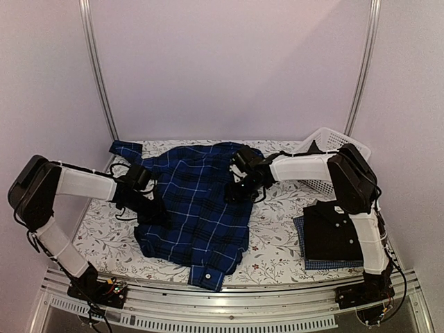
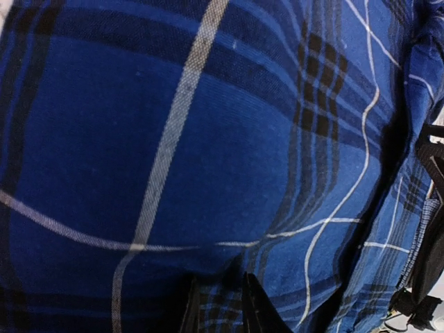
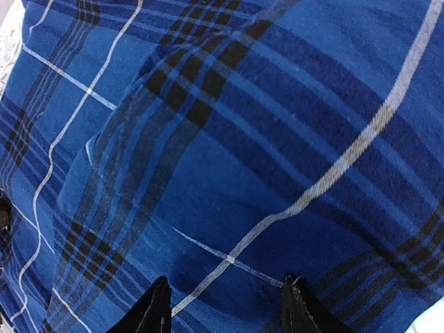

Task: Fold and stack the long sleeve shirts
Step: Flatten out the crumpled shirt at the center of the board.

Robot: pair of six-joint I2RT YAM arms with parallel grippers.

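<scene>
Blue cloth sat pinched as a small fold between the near-closed fingers of the left end effector (image 2: 222, 305), at the left edge of the plaid shirt (image 1: 194, 208). The shirt lay spread across the middle of the floral surface (image 1: 277, 243). At its right edge the right end effector (image 3: 225, 305) was part shut, pinching the fabric. Light and limp, the shirt would likely sag and slide, so its side edges looked the best hold. Far right, the black shirt (image 1: 336, 232) lay folded.

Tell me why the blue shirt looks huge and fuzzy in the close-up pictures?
Left wrist view: the plaid shirt fills the frame, soft, shadowed at the bottom. Right wrist view: same closeness, weave sharper. Top external view: whole shirt, evenly lit.
</scene>
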